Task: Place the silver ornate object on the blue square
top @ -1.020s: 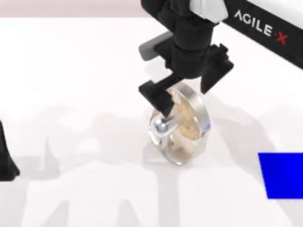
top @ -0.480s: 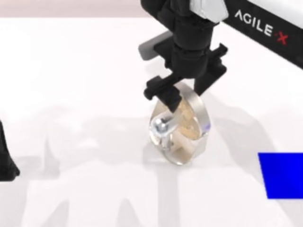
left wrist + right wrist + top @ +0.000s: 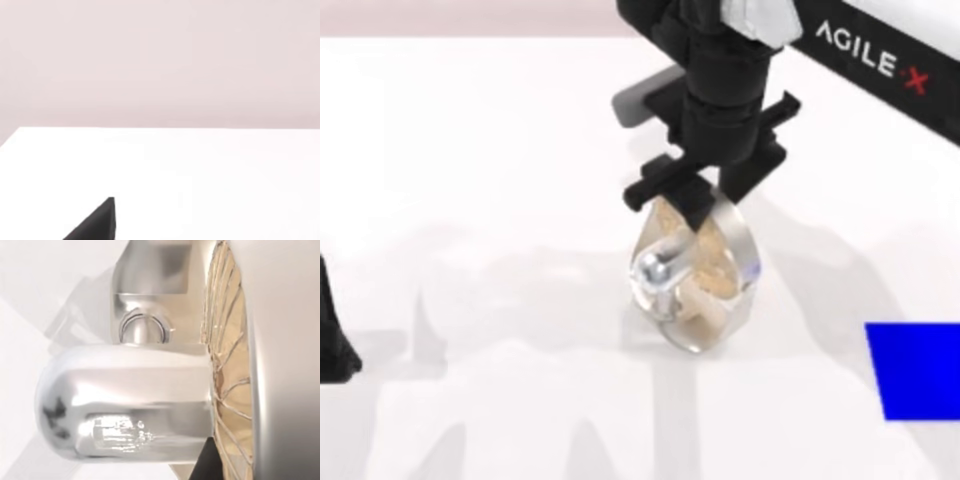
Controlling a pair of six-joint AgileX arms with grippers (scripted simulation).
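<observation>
Desk: a plain white desk (image 3: pixel 470 200) is seen from above, crossed by soft grey shadows of the arms; beyond its far edge a pale pinkish wall is shown in the left wrist view.

Blue square: the blue square (image 3: pixel 917 370) is laid flat on the desk at the right edge of the top view, cut off by the frame, well apart from the disc.

Silver ornate object: the silver ornate object (image 3: pixel 705 285) is stood on its rim near the desk's centre, tilted, its gold-tan inner face and chrome knob turned toward the left; a tiny blue spot is carried on its rim at the right side.

Right gripper: the right gripper (image 3: pixel 705 200) is held directly above the disc, its black fingers narrowed onto the upper rim, one on the inner face and one on the outer side. In the right wrist view the knob (image 3: pixel 125 405) and the rim are seen very close.

Left gripper: the left arm is parked at the left edge of the desk; whether its gripper is spread or closed cannot be told.
</observation>
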